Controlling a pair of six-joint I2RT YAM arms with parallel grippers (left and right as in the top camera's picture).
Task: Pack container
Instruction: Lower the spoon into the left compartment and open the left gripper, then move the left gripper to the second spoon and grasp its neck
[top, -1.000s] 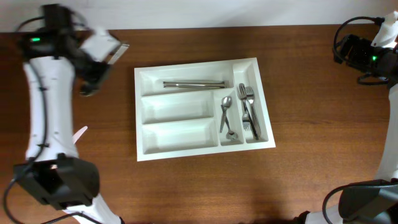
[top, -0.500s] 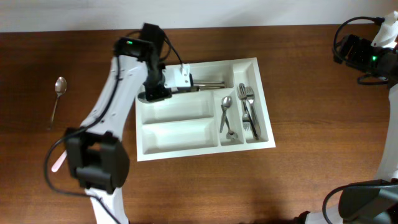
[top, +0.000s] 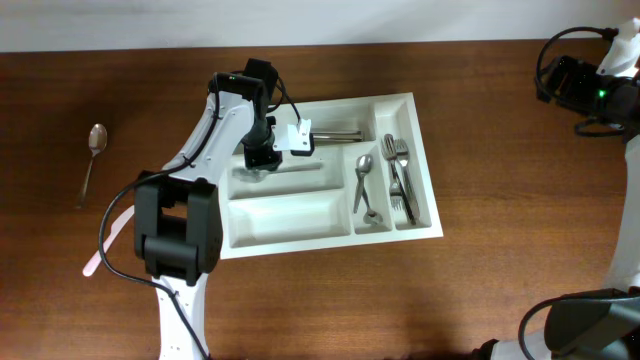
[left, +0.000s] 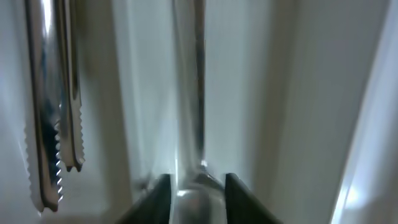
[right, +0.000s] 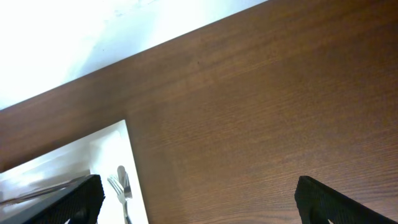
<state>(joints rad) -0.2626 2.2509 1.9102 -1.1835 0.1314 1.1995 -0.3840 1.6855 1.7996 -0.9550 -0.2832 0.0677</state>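
The white cutlery tray (top: 290, 215) lies mid-table. Knives (top: 335, 132) lie in its top long compartment, spoons (top: 362, 185) and forks (top: 400, 180) in the two narrow ones. My left gripper (top: 262, 160) is down in the middle long compartment, opening around the rounded end of a silver utensil (top: 295, 167) that lies along the compartment floor. In the left wrist view the utensil's end (left: 198, 193) sits between the jaws (left: 198, 202), with serrated knives (left: 53, 124) to the left. My right gripper (right: 199, 199) is open and empty, at the far right (top: 560, 80).
A loose spoon (top: 93, 150) lies on the wooden table at far left. A pink utensil (top: 95, 262) lies lower left, partly hidden by my left arm. The tray's corner and forks (right: 121, 183) show in the right wrist view.
My left arm swung from the far left over to the tray, then lowered into the middle compartment. A utensil now lies there. The right arm has not moved.
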